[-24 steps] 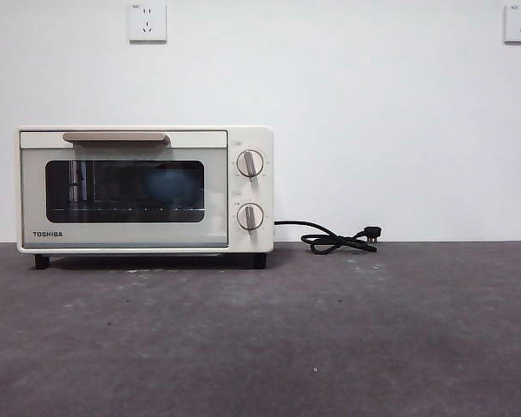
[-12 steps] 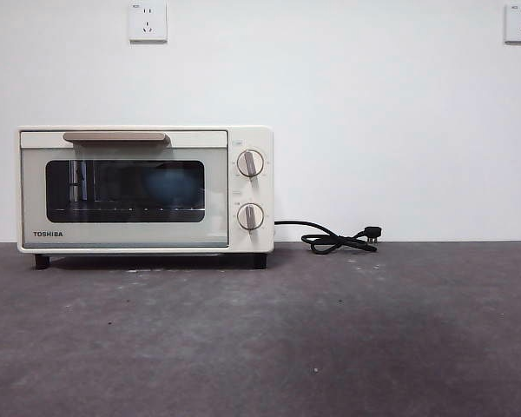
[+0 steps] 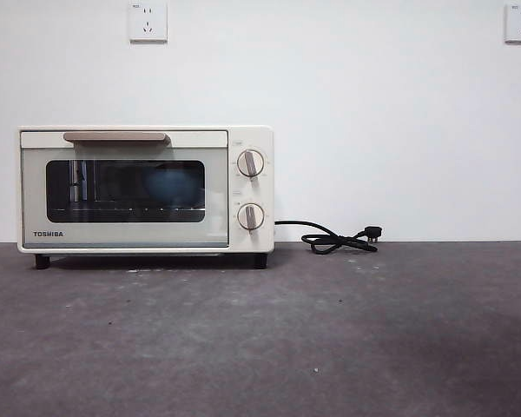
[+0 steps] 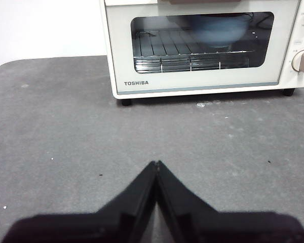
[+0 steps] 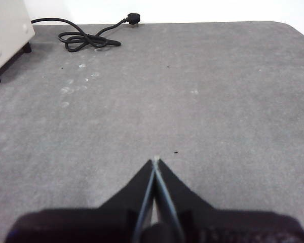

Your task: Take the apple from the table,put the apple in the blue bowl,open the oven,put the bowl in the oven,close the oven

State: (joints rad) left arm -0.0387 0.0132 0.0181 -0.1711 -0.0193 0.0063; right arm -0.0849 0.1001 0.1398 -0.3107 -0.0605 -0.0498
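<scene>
The cream-white oven [image 3: 145, 189] stands at the back left of the table [image 3: 330, 339] with its dark glass door closed. Through the glass the blue bowl [image 3: 172, 184] shows dimly on the rack, also visible as a pale blue bowl [image 4: 218, 29] in the left wrist view. The apple is hidden. My left gripper [image 4: 156, 164] is shut and empty, held back over the table in front of the oven [image 4: 202, 48]. My right gripper [image 5: 155, 161] is shut and empty over bare table, to the right of the oven's corner [image 5: 7, 30].
The oven's black cord [image 3: 339, 238] lies coiled with its plug at the back, right of the oven, and shows as a cord [image 5: 86, 38] in the right wrist view. Two wall sockets [image 3: 148, 22] sit high on the white wall. The table's rounded far corner [image 5: 289, 28] is far off.
</scene>
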